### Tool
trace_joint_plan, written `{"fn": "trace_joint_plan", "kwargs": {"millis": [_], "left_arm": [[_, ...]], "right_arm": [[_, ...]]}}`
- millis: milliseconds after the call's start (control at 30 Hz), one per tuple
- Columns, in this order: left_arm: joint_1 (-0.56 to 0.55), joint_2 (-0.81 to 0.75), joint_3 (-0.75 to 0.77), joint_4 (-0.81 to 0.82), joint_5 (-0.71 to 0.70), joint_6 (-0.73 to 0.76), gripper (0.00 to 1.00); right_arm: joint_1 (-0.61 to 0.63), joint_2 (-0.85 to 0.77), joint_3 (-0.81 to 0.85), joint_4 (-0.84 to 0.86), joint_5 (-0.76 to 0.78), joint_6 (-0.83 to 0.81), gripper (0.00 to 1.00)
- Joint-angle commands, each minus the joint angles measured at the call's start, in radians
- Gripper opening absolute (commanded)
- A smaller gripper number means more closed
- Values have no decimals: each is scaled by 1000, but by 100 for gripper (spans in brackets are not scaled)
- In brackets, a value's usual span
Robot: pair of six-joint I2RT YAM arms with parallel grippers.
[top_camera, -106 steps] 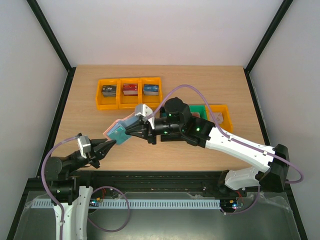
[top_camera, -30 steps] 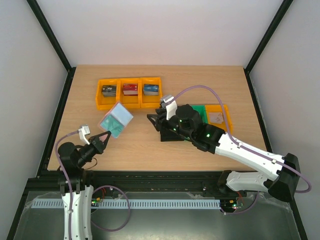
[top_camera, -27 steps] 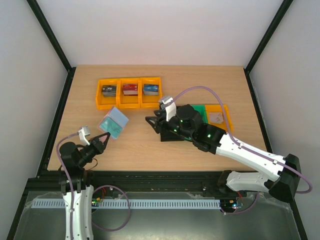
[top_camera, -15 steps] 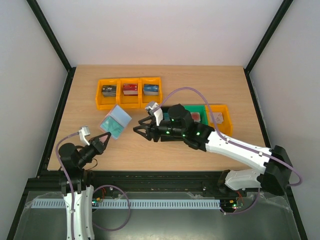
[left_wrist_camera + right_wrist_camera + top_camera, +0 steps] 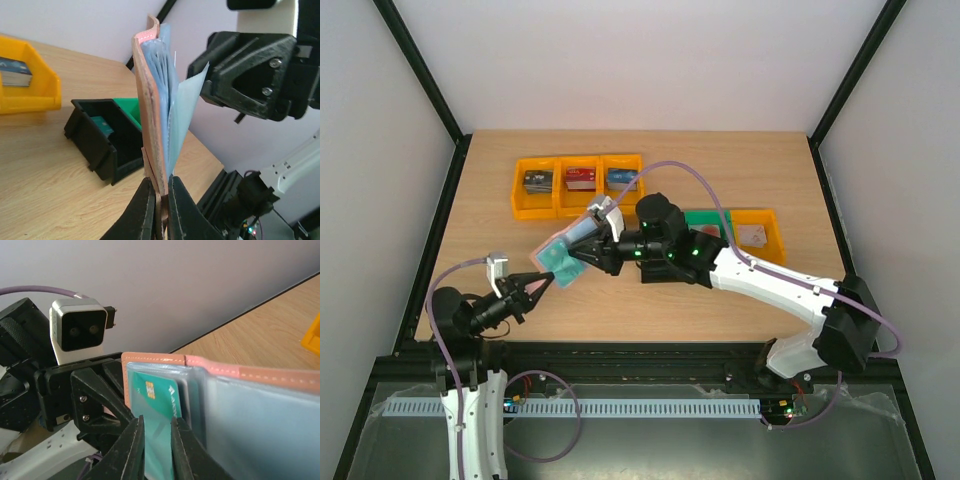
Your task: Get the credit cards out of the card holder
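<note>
Left gripper (image 5: pixel 160 192): jaws pressed together on the bottom edge of the fold-over card holder with pinkish-tan stitched edging and pale blue clear sleeves (image 5: pixel 150 115). The holder stands upright, lifted off the table, sleeves fanned open toward the right arm.

Right gripper (image 5: pixel 157 424): jaws drawn narrow, a slim gap between them, right at the open end of the holder. A teal plastic credit card (image 5: pixel 156 395) shows through that gap, sitting in the front sleeve. Cannot tell if the pads actually clamp it.

Card markings: gold chip near the top and a pale slanted logo mark at the right edge, no readable text. The card's lower part is cut off by the fingers and the frame edge. Any other cards behind the blue sleeves are blurred and cannot be counted.

Behind the holder in the right wrist view is the left arm's white-and-black wrist camera block (image 5: pixel 80 331).

On the light wooden table (image 5: pixel 720 170):
- A three-compartment yellow plastic bin (image 5: pixel 560 211) at the back left, holding small stacks with labels too small to read.
- A black plastic bin (image 5: pixel 92 145) touching a green plastic bin (image 5: pixel 127 107).
- A single yellow plastic bin (image 5: pixel 767 245) just right of those in the top view, partly covered by the right arm.
</note>
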Motion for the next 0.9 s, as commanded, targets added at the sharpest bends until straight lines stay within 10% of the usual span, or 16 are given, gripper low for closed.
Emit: {"fn": "trace_joint_plan", "kwargs": {"millis": [0, 867], "left_arm": [[2, -7, 15, 54, 97, 47, 2], [2, -27, 62, 80, 201, 117, 2]], "right_arm": [[3, 18, 36, -18, -37, -31, 14], [8, -18, 47, -177, -127, -179, 21]]}}
